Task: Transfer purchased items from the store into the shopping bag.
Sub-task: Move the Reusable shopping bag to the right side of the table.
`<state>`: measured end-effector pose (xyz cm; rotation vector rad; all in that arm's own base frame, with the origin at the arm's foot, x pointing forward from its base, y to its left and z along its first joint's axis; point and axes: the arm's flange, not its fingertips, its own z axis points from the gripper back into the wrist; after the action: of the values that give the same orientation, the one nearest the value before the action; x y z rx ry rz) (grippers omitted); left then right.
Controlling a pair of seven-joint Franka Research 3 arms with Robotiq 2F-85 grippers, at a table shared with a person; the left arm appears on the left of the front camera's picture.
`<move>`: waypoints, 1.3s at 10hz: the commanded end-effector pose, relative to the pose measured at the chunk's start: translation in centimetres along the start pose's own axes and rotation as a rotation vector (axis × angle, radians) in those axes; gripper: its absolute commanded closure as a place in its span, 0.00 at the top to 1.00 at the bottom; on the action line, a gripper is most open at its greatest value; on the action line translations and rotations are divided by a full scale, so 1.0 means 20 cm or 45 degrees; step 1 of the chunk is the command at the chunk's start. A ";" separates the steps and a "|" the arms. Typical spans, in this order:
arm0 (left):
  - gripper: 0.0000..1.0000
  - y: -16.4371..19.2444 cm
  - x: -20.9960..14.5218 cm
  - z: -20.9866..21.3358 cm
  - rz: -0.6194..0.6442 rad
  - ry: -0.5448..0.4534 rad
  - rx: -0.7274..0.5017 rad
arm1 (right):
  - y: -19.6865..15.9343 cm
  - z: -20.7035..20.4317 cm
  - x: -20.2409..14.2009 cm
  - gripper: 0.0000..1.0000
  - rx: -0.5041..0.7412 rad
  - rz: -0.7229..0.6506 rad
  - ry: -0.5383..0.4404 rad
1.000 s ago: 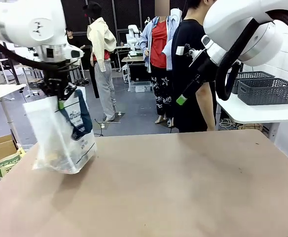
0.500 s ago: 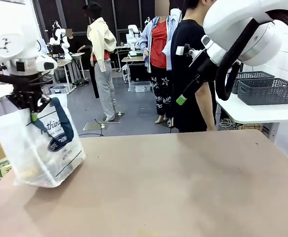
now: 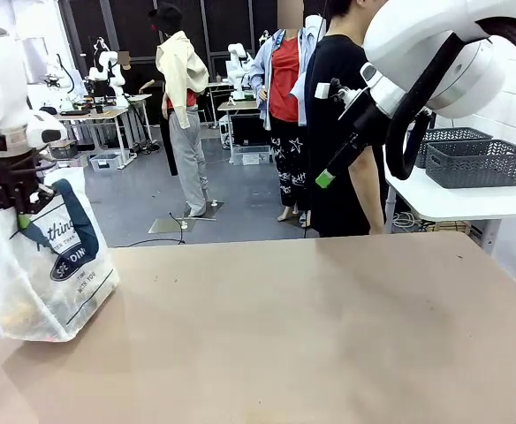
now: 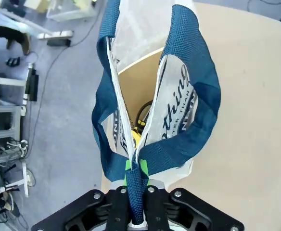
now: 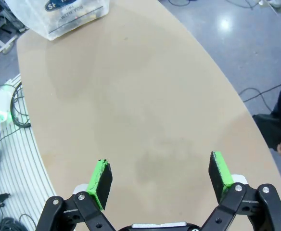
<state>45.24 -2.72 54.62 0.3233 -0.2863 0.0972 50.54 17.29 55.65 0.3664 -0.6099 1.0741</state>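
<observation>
The shopping bag [image 3: 41, 274], translucent with navy handles and an oval logo, hangs at the table's left edge. My left gripper [image 3: 17, 212] is shut on its navy straps [image 4: 136, 178]. Inside the bag lie purchased items: a brown cardboard pad [image 4: 141, 79], a black scissors loop [image 4: 143, 113] and something yellow [image 4: 136, 138]. My right gripper [image 5: 160, 173] stands open high over the table with nothing between its green pads [image 5: 101, 176]. It also hangs at the upper right [image 3: 326, 179]. The bag [image 5: 73, 12] lies far from it. I cannot tell whether either basket on the side table is the store.
A person in a black top [image 3: 346, 115] stands at the far side. Two dark grey lattice baskets [image 3: 479, 163] sit on a white side table [image 3: 470, 201] at the right. The brown tabletop [image 3: 311, 327] stretches between the arms.
My left arm has carried the bag leftward, from left of centre to the table's left edge. The right arm has not moved.
</observation>
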 end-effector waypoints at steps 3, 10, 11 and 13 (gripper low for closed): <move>0.00 -0.03 -0.13 -0.16 0.050 0.007 -0.023 | 0.00 0.01 0.00 1.00 -0.007 -0.007 0.022; 0.00 -0.01 -0.08 -0.13 0.025 0.018 -0.006 | 0.00 0.01 0.00 1.00 -0.007 -0.007 0.022; 0.00 -0.01 -0.08 -0.13 0.025 0.018 -0.006 | 0.00 0.01 0.00 1.00 -0.007 -0.007 0.022; 0.00 -0.01 -0.08 -0.13 0.025 0.018 -0.006 | 0.00 0.01 0.00 1.00 -0.007 -0.007 0.022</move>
<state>44.35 -2.32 51.59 0.3139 -0.2778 0.1213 50.54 17.30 55.65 0.3665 -0.6099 1.0744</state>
